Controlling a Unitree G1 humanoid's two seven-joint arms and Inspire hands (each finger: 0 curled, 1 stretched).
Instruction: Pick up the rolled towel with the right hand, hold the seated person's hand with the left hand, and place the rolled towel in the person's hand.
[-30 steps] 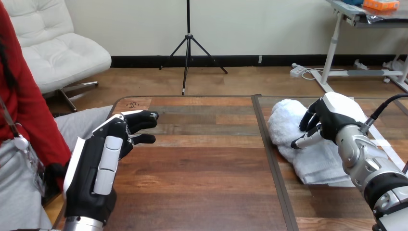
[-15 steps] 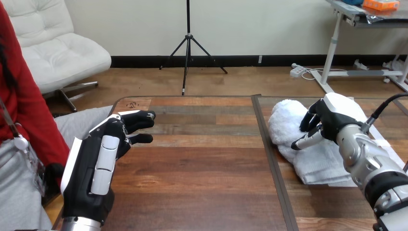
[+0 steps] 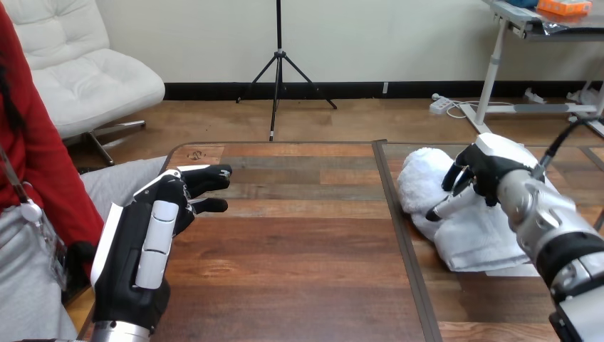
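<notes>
The white rolled towel point(image 3: 420, 178) lies on the right part of the wooden table point(image 3: 306, 249). My right hand point(image 3: 491, 167) sits on top of it, fingers curled over the roll and the thumb lying against its near side. My left hand point(image 3: 153, 242) hovers over the table's left edge with its back towards me, fingers straight and pointing right, holding nothing. The person sits at the view's left edge, their red sleeve point(image 3: 35, 164) just left of my left hand and apart from it.
A dark seam point(image 3: 399, 228) runs front to back across the table, just left of the towel. The towel's loose flat end point(image 3: 484, 249) spreads towards the front right. Bare wood lies between my two hands.
My right forearm has swung slightly up and to the right while the hand stays on the towel. The left hand has barely moved.
</notes>
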